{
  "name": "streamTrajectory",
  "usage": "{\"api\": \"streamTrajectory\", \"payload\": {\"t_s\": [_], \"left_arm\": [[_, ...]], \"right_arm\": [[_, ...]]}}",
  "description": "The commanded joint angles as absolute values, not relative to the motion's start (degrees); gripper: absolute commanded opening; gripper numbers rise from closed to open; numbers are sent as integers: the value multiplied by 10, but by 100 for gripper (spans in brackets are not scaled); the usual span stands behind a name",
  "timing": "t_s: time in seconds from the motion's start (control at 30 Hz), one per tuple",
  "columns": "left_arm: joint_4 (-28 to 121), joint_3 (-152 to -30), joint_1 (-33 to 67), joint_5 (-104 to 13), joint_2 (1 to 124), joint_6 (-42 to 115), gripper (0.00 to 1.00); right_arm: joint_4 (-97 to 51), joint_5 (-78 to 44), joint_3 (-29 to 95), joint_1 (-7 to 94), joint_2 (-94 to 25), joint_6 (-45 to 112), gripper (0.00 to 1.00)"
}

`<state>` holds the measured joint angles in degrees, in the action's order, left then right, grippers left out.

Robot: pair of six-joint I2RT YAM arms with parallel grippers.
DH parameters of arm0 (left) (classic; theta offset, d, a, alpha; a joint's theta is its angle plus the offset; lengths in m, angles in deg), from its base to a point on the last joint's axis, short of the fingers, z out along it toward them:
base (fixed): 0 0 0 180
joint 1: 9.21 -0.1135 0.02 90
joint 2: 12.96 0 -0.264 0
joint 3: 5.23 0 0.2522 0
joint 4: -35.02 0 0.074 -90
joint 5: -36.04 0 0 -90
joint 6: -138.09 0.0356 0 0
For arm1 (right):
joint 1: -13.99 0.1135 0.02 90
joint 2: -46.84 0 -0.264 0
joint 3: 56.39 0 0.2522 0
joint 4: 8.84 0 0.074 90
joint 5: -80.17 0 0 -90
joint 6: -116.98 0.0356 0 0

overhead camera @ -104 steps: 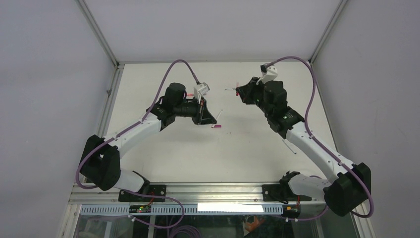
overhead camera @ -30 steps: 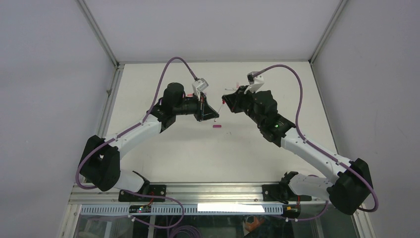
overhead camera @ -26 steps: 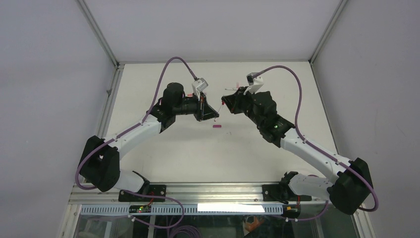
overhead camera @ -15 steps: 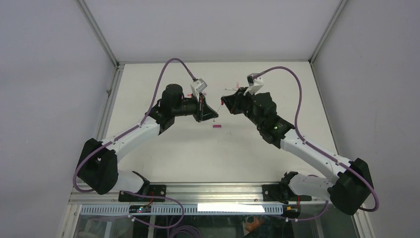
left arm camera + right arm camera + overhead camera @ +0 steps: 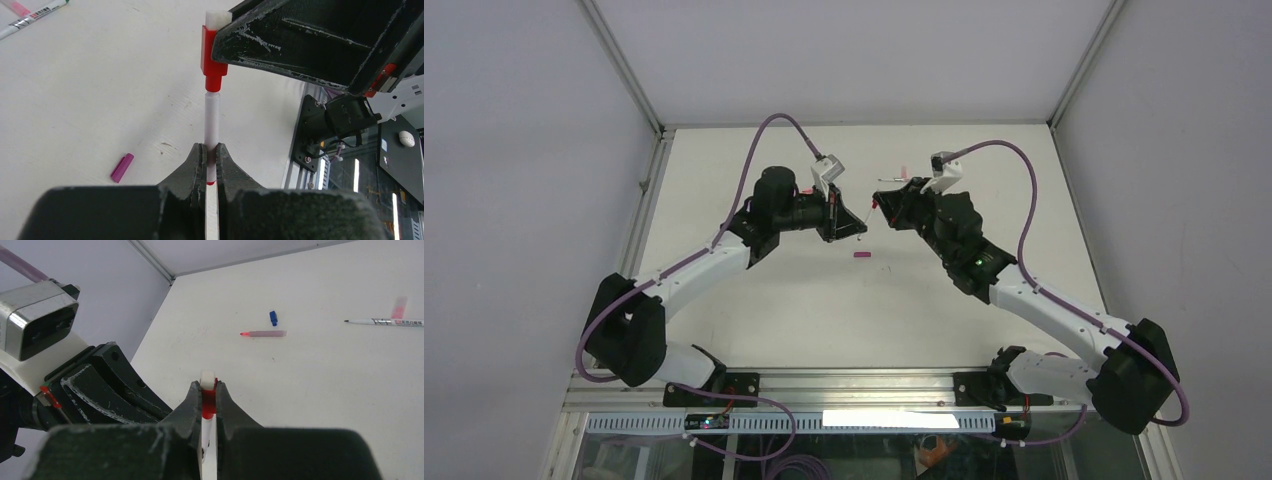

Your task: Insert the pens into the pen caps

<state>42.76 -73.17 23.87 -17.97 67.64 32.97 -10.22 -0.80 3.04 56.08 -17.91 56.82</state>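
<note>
White tabletop (image 5: 824, 300) w/ faint scuffs. Grey walls (image 5: 524, 150) left, back, right; alu frame posts (image 5: 619, 62) rise from far corners. Alu rail (image 5: 854, 385) along near edge, bright light strip (image 5: 889, 419) just below it. Left wrist view: small white oval obj (image 5: 406, 138) on dark surface past table edge

We look down on the whole table (image 5: 824, 300) from above and behind. Our two wrist cameras face each other closely, sharing the red cap (image 5: 211, 70).
</note>
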Motion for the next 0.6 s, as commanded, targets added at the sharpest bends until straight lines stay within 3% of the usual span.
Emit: {"api": "streamTrajectory", "payload": {"t_s": [0.0,0.57], "left_arm": [[311,-786,236,-208,681,326,0],[316,-830,236,-206,696,371,0]], "right_arm": [[-132,-22,4,585,-176,587,0],[-138,-8,-14,597,-201,586,0]]}}
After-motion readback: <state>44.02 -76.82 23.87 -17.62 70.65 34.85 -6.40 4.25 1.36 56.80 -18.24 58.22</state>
